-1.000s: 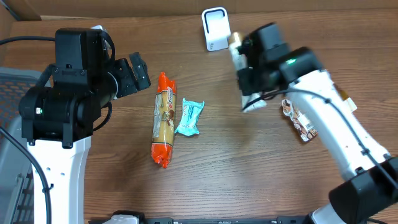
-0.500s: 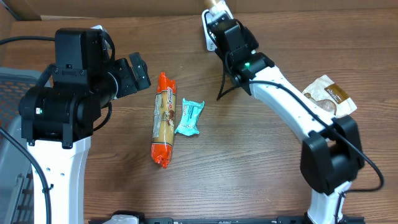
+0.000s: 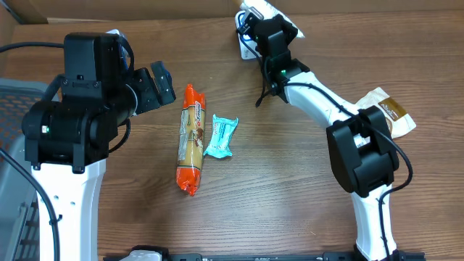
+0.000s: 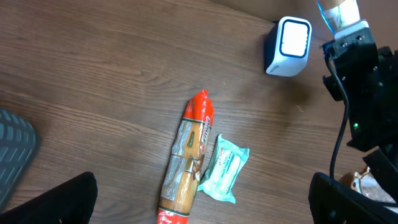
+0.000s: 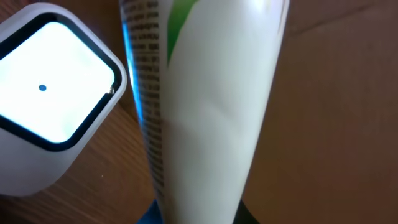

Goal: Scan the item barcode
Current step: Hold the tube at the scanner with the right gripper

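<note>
While reaching to the far edge of the table (image 3: 290,196), grasps a white item (image 5: 205,106) in the right end effector (image 3: 262,25), clenched on its lower end. Holds it upright just beside the scanner (image 5: 50,106), on that unit's right in the wrist view. Shows a column of fine black print down the item's left flank, a blue edge along that print and a green patch near the top. Looks like a tube or a soft pack, though too close to the lens to say which. Shows a lit white window with one blue dot on the scanner's face.

Hangs the left end effector (image 3: 161,85) over the table's left side, released, fingers spread wide with nothing between them. Has at mid-table an orange-ended roll (image 3: 191,139) with a pale blue packet (image 3: 220,136) lying against its right side. Has a brown-and-white pouch (image 3: 388,112) at the table's right side, well apart from both.
</note>
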### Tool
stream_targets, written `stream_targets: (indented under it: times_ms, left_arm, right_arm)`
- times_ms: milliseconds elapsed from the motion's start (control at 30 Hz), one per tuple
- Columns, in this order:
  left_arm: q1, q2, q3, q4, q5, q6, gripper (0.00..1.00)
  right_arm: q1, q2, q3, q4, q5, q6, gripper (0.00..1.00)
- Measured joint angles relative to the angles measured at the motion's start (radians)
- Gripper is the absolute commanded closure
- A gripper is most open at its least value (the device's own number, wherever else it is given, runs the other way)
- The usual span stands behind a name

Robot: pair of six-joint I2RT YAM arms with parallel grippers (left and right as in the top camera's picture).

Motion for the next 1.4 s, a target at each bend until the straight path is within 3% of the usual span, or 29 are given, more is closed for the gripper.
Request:
stream_targets:
  times_ms: [200, 433, 1400]
  left_arm:
    - [0.0, 0.0, 0.0, 0.0, 0.0, 0.0, 0.0]
    - [0.0, 0.0, 0.0, 0.0, 0.0, 0.0, 0.0]
    - [0.0, 0.0, 0.0, 0.0, 0.0, 0.0, 0.0]
  right_arm:
    - [-0.02, 0.043, 0.012, 0.141, -0.042, -0.066, 0.96]
    - [-0.021, 0.112, 0.016, 0.187, -0.06, -0.115, 0.96]
    - [-0.055, 0.15, 0.016, 0.141, -0.147, -0.121, 0.96]
